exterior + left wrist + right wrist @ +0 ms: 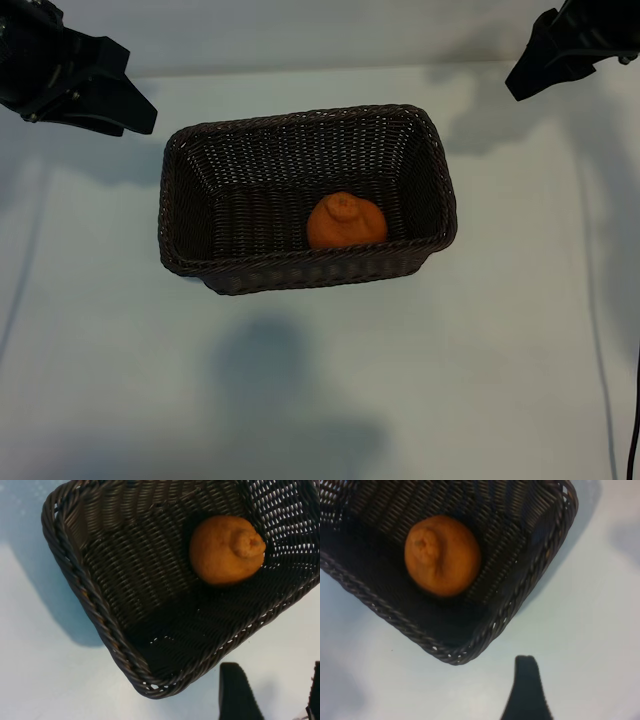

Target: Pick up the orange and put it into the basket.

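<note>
Orange (346,222) inside basket (300,268), resting on the woven floor right of centre, near the wall at the lower side of the exterior frame, nub up. Basket at centre frame on pale worktop (480,380), long side running left to right.

Left claw (90,95) at upper left of exterior frame, above the worktop, well apart from basket, holding nothing. In left wrist view, two dark fingers (237,692) at lower right edge with a clear gap between, roughly half open, bare worktop beneath; basket corner and orange (226,549) farther off in upper part of that frame.

Right claw (560,55) at upper right of exterior frame, off the basket's right end, nothing gripped. In right wrist view only one finger (526,690) visible, at bottom centre over worktop; opened wide, empty. Orange (442,555) in upper left there, inside basket corner (520,600).
</note>
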Tool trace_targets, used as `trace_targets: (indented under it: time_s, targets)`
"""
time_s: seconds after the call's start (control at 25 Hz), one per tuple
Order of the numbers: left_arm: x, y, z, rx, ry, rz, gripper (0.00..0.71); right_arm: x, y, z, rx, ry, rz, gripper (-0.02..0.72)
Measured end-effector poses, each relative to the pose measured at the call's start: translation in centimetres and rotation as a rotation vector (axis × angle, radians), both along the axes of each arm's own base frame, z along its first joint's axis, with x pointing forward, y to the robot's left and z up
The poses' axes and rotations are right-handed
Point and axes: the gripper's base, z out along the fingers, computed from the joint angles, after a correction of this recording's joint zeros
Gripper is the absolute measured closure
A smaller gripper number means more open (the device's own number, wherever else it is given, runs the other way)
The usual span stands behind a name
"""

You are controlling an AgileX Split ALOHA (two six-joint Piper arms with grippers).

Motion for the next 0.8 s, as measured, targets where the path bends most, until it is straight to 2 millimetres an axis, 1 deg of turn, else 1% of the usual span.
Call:
trace_targets:
  time_s: [0.48,0.8]
  targets:
    - [0.00,0.00,0.00,0.001,-0.002,-0.003,0.305,-0.01,0.01,0.02,0.025,0.029,-0.064,0.189]
    - [0.00,-0.23,0.14,-0.030,0.000,-0.001,0.305,-0.01,0.01,0.02,0.028,0.032,-0.070,0.189]
